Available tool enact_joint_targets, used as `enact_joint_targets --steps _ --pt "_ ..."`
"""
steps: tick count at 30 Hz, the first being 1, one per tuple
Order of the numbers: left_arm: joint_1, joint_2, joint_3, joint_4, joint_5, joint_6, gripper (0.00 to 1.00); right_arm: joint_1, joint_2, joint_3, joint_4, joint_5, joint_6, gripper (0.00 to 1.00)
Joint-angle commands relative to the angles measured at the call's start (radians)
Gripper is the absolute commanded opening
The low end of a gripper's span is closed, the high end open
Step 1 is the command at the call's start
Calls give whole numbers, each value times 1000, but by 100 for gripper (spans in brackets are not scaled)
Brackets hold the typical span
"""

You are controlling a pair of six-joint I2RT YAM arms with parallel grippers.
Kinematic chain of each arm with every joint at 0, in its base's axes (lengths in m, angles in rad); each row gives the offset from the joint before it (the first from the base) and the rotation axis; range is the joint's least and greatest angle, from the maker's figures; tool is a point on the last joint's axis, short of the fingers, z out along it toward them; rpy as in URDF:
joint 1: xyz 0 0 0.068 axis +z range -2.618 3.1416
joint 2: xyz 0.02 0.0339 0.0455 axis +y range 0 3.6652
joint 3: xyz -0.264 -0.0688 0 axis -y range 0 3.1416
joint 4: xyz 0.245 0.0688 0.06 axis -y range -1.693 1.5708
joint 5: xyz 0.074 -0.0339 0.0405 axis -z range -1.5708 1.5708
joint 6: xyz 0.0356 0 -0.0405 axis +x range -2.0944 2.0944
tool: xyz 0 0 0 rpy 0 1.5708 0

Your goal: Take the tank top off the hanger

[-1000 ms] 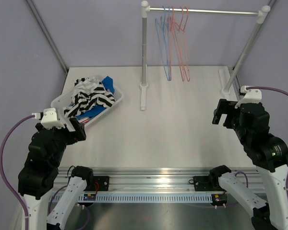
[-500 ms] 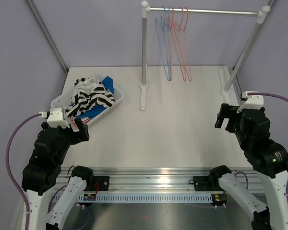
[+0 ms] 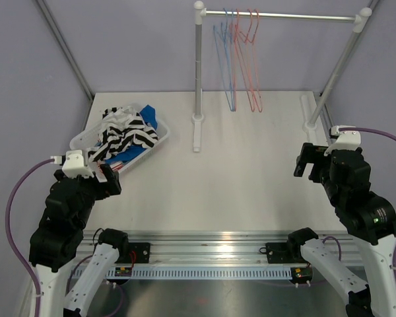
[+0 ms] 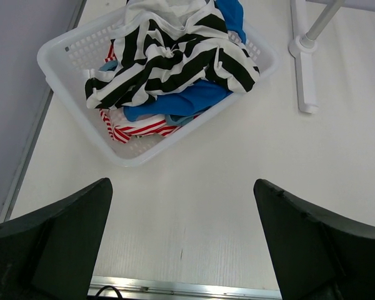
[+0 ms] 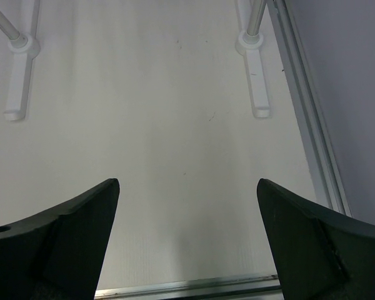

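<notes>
Several thin wire hangers, blue [image 3: 231, 99] and red [image 3: 253, 99], hang bare on the rail [image 3: 284, 15] at the back. A black-and-white striped tank top [image 3: 129, 135] [image 4: 175, 56] lies on top of blue and red-striped clothes in a white basket [image 3: 86, 137] [image 4: 56, 50] at the table's left. My left gripper [image 3: 110, 177] [image 4: 181, 182] hovers open just in front of the basket, nothing between its fingers. At the right side of the table my right gripper [image 3: 305, 160] [image 5: 187, 181] stands open over bare tabletop.
The rack stands on two white feet, one at mid-table [image 3: 197, 132] [image 4: 303, 69] [image 5: 15, 81] and one near the right edge [image 3: 313, 112] [image 5: 256, 75]. A metal rail [image 3: 218, 247] runs along the near edge of the table.
The left arm has barely moved; the right gripper has dropped back a little. Both grippers stay open and the clothes have not moved.
</notes>
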Motion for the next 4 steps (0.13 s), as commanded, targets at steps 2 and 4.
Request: enact_joint_targets --steps 2,4 --pt "-4 -7 3 52 -20 7 99 6 10 0 39 -11 9 99" --pt "-4 -6 3 55 -23 9 99 6 10 0 36 -5 7 100"
